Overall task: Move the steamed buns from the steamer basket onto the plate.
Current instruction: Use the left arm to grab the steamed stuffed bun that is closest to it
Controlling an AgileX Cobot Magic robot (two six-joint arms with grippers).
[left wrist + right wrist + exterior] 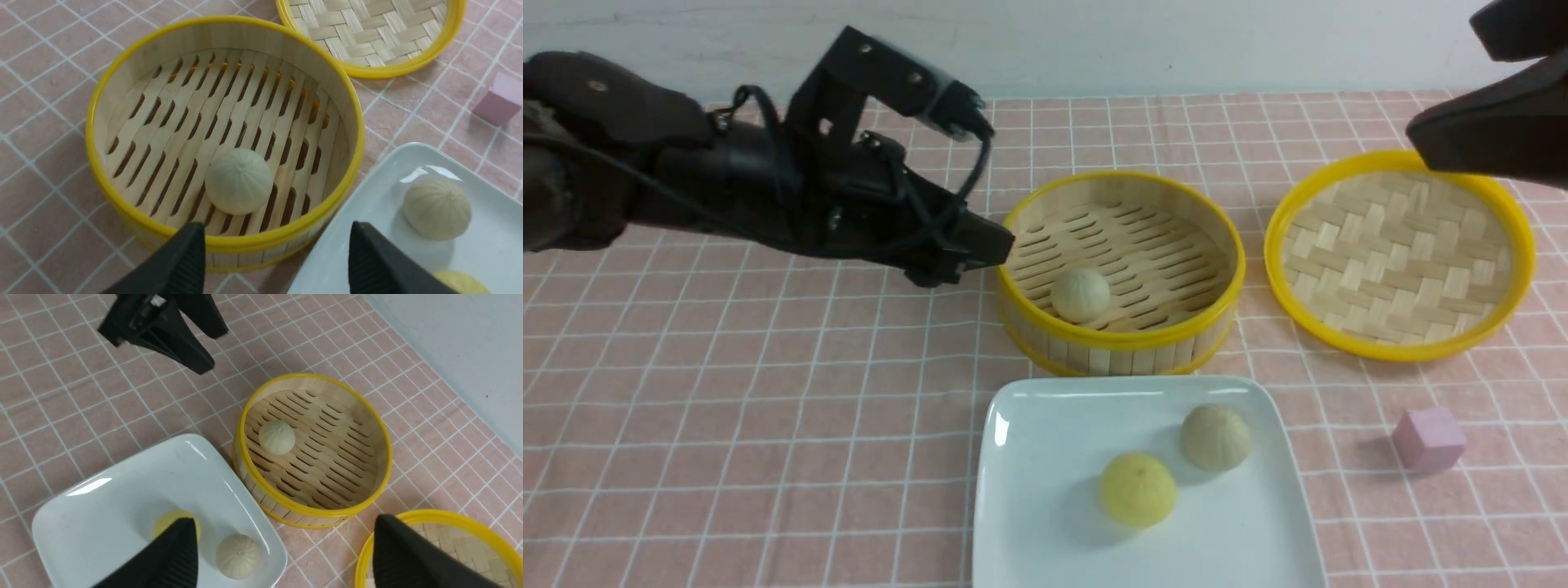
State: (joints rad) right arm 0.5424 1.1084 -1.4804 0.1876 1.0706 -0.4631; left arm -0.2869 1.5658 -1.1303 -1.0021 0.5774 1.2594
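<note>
My left gripper [278, 228] hangs open mid-frame, beside the steamer basket [1123, 333]. My right gripper [284, 522], upper right, is open too.

A round woven lid [1401, 253] with a yellow rim lies flat, partly under the right gripper [282, 519]; a small pink cube [1427, 439] sits alone, farther from the robot than that gripper and far from the left gripper [278, 228]; a pink cloth [727, 408] with white lines lies under both grippers; a pale wall [1176, 41] stands behind them.
</note>
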